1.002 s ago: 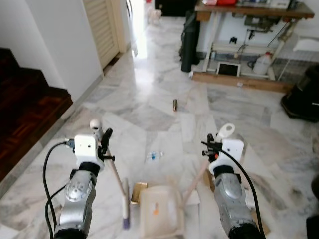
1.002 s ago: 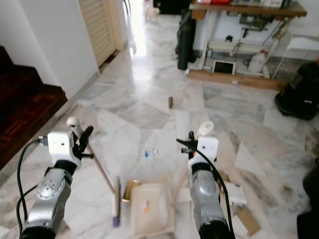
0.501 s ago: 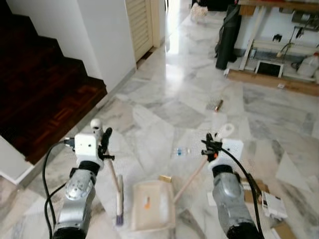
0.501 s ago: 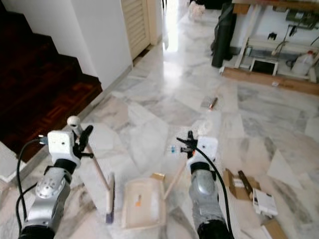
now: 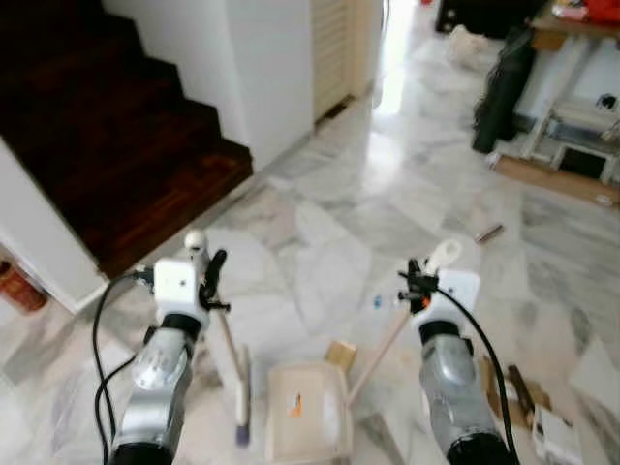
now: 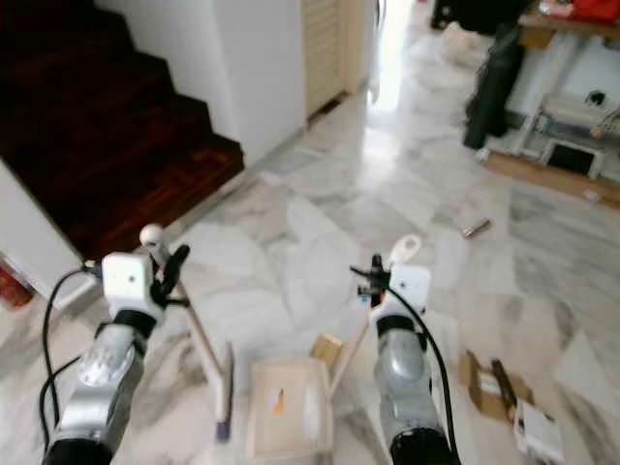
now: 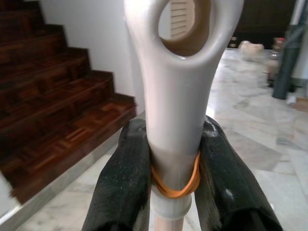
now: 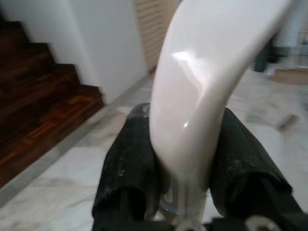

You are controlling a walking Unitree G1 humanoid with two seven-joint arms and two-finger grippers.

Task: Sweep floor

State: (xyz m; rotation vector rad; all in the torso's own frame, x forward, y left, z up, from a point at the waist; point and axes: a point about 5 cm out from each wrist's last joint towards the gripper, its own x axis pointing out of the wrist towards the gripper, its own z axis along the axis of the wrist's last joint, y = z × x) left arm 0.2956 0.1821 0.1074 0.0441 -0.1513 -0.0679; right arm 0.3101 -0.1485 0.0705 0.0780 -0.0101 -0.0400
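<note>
My left gripper (image 5: 207,274) is shut on the cream handle of a small broom (image 5: 240,387), whose bristle head rests on the marble floor. The wrist view shows the black fingers (image 7: 124,178) clamped on the broom handle (image 7: 175,96) just above an orange rubber band. My right gripper (image 5: 417,283) is shut on the long handle of a cream dustpan (image 5: 308,424) that sits on the floor between my arms, with a small orange scrap in it. The dustpan handle (image 8: 202,91) is held between black fingers (image 8: 126,163). A small blue-and-clear scrap (image 5: 380,301) lies ahead.
A brown cardboard bit (image 5: 340,353) lies by the dustpan. A small cylinder (image 5: 488,232) lies farther off. Dark wooden stairs (image 5: 107,126) rise at the left beside a white wall. Boxes and papers (image 6: 504,387) lie at the right. A table with clutter (image 5: 572,58) stands at the back right.
The camera has swung to the left: the stairs now take more of the view and the table has slid to the right. Both grippers keep their hold on broom and dustpan.
</note>
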